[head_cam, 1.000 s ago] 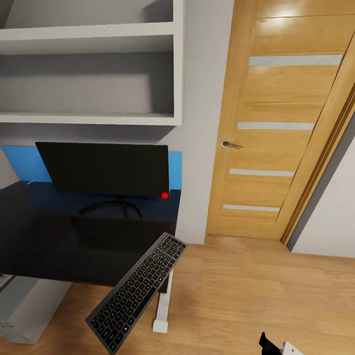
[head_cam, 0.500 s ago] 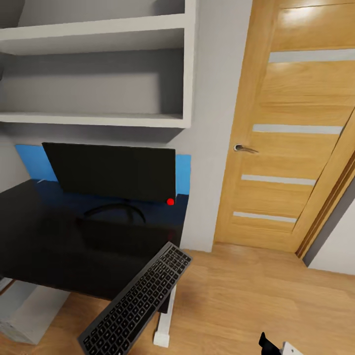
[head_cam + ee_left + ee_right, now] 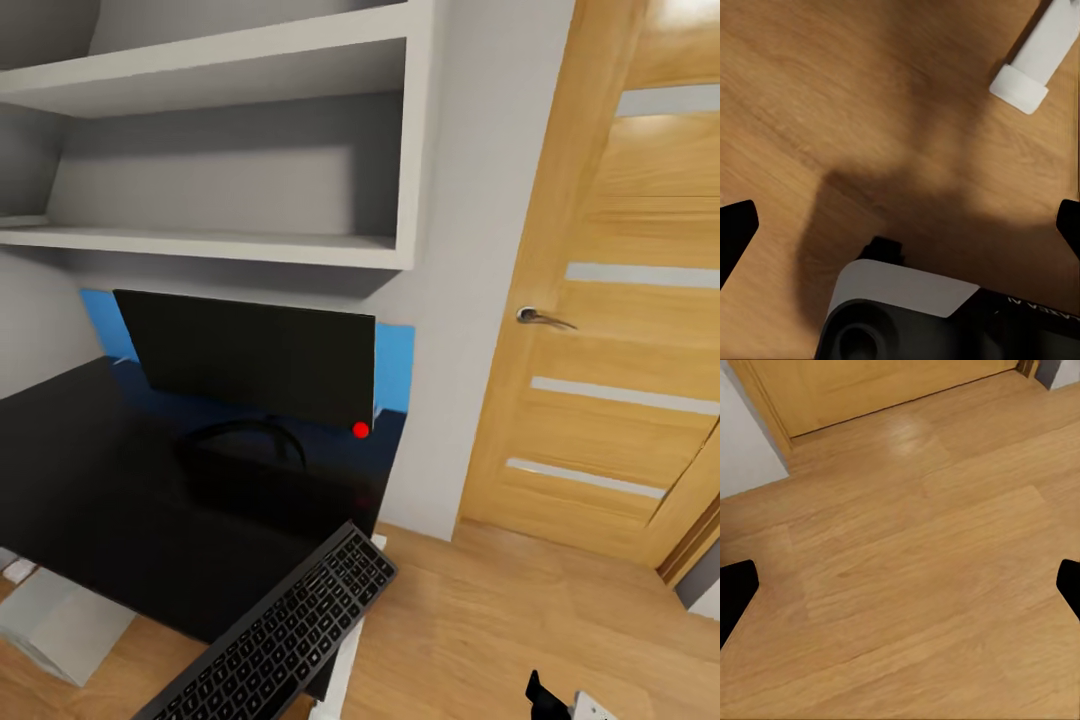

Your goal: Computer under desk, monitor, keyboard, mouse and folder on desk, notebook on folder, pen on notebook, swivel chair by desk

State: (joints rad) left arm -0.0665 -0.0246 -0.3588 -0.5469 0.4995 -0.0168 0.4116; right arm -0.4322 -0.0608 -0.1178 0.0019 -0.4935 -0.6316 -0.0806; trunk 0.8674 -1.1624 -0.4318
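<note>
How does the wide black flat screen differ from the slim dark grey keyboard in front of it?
The wide black flat monitor stands upright on a curved stand at the back of the glossy black desk; the slim dark grey keyboard lies flat and skewed, jutting past the desk's front corner. The monitor's face is blank apart from a red dot; the keyboard is covered in rows of keys. Both are dark, thin rectangles.

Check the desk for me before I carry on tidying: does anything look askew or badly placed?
Yes. The keyboard lies diagonally across the front right corner of the desk, with much of it past the edge over the wooden floor. The monitor stands upright at the back.
</note>
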